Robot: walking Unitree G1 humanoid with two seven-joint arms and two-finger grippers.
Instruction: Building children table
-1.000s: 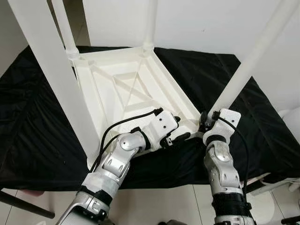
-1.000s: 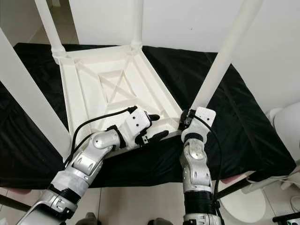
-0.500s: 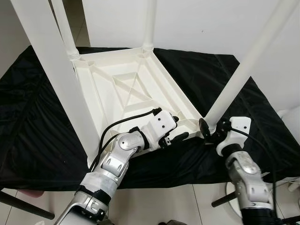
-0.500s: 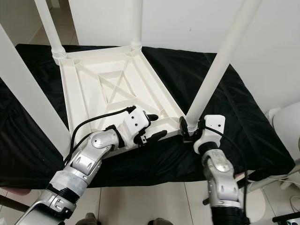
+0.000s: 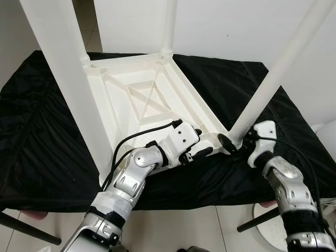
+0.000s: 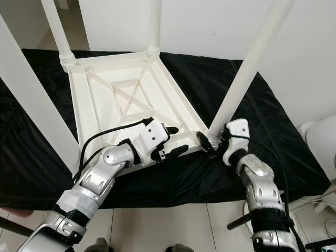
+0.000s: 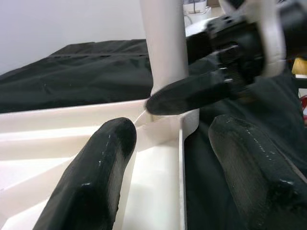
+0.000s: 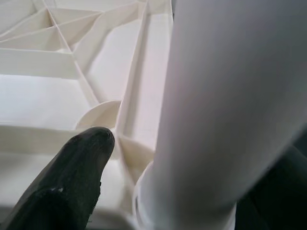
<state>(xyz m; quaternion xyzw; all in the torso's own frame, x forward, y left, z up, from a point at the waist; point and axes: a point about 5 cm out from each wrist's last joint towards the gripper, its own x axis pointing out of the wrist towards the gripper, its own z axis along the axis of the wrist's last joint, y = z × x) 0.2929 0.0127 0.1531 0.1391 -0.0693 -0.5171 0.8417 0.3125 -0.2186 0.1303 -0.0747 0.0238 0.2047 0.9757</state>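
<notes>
The white children's table (image 5: 142, 100) lies upside down on a black cloth (image 5: 31, 131), its legs pointing up. My left gripper (image 5: 199, 143) is open at the table's near rim, one finger inside the rim and one outside. My right gripper (image 5: 234, 140) is at the base of the near right leg (image 5: 268, 89), with a finger on each side. In the right wrist view a gap shows between one finger (image 8: 72, 182) and the leg (image 8: 230, 96). In the left wrist view that leg (image 7: 165, 48) rises just beyond the rim.
The near left leg (image 5: 68, 89) stands tall close to my left arm. Two far legs (image 5: 168, 26) rise by a white wall. The cloth's front edge drops to a tiled floor (image 5: 173, 231). A white round object (image 5: 328, 131) sits at the far right.
My right arm has swung out to the right, and its gripper now reaches the near right leg's base from the side. The left gripper stays at the rim. The view shifted slightly.
</notes>
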